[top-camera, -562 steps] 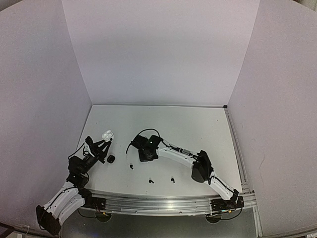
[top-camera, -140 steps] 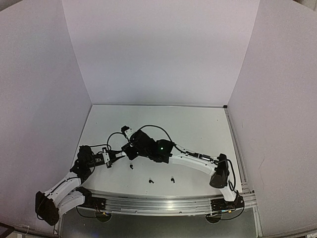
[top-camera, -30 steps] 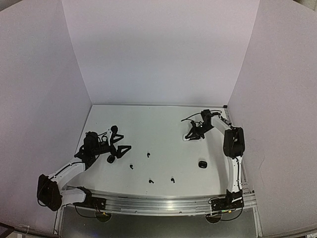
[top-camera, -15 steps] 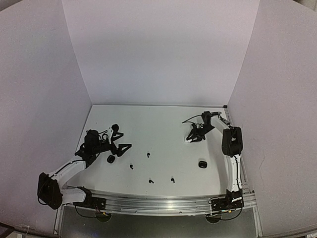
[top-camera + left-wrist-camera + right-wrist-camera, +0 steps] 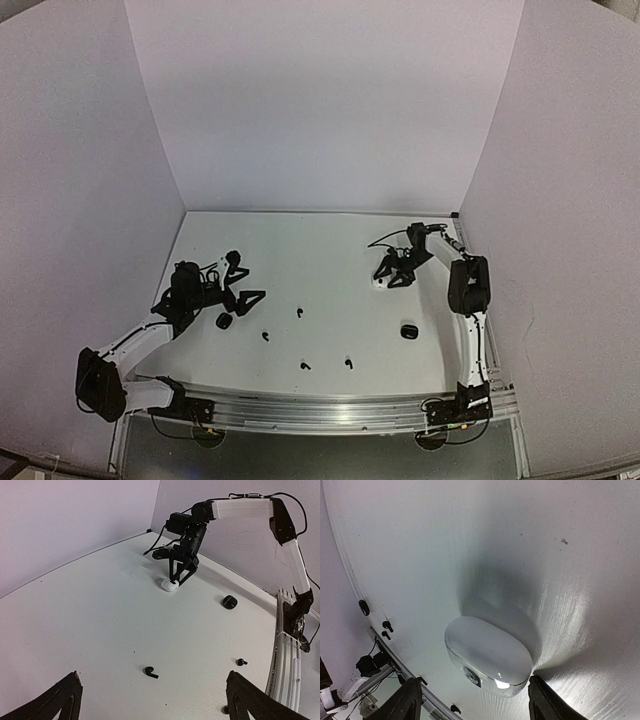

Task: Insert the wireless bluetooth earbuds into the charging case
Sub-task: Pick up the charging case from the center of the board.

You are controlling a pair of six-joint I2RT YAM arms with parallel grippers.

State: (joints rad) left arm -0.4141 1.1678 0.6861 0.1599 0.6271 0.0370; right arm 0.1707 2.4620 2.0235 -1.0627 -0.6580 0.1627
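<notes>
The black earbuds (image 5: 298, 312) lie scattered over the near middle of the tabletop (image 5: 320, 235), well apart from one another, with bare surface all round. The white charging case (image 5: 487, 655) sits lid-down at the far right, near the wall. My right tool (image 5: 392, 275) straddles it, fingers apart. My left tool (image 5: 243, 280) hangs spread wide beside a black case (image 5: 223, 321). A second black case (image 5: 408, 331) rests nearer the right edge. I cannot tell whether either black case is open.

My right gripper (image 5: 179, 580) straddles the white case (image 5: 487, 655). Beyond that case the table (image 5: 100, 610) is open. Nearside, a black case (image 5: 229, 601) obstructs.
</notes>
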